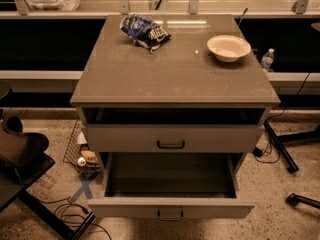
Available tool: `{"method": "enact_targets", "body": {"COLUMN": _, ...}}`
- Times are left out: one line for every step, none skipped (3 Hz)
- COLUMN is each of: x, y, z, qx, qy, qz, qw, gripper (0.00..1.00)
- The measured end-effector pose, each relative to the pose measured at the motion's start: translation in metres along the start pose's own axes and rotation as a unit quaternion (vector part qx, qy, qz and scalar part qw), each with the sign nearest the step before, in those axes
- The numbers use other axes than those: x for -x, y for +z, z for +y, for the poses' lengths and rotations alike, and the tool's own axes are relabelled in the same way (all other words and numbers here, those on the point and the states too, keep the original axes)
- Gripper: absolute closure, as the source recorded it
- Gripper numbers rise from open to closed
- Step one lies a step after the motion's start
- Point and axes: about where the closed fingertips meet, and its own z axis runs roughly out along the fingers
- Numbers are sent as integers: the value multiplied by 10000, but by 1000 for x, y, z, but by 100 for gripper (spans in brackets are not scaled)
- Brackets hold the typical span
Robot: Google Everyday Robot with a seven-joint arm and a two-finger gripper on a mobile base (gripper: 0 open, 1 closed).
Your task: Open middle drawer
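Observation:
The middle drawer [170,207] is pulled out toward the camera from the grey-beige cabinet [175,79]. Its low front panel carries a small black bar handle [170,215], and its flat inside lies in shadow and holds nothing that I can see. Above it sits the taller-fronted drawer [170,136] with the same black handle and a dark gap over it. The gripper and the arm are out of view.
A blue chip bag [145,30] and a white bowl [228,47] lie on the cabinet top. A water bottle [267,59] stands behind at the right. A wire basket [80,151], a dark chair [20,154] and cables are on the floor at left, and black stand legs [280,146] at right.

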Motion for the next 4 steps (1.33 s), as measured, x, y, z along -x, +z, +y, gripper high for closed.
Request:
{"method": "enact_targets", "body": {"x": 3, "y": 11, "z": -20, "qx": -169, "qy": -70, "qz": 31, "qw": 9998, "gripper": 100}}
{"method": "enact_targets", "body": {"x": 17, "y": 33, "z": -77, "qx": -579, "qy": -326, "qz": -75, "qw": 9978, "gripper": 100}}
{"method": "enact_targets", "body": {"x": 31, "y": 49, "z": -138, "qx": -992, "qy": -524, "qz": -251, "qw": 9934, "gripper": 98}}
{"method": "enact_targets", "body": {"x": 30, "y": 48, "z": -131, "qx": -939, "qy": -512, "qz": -235, "qw": 9940, "gripper": 69}}
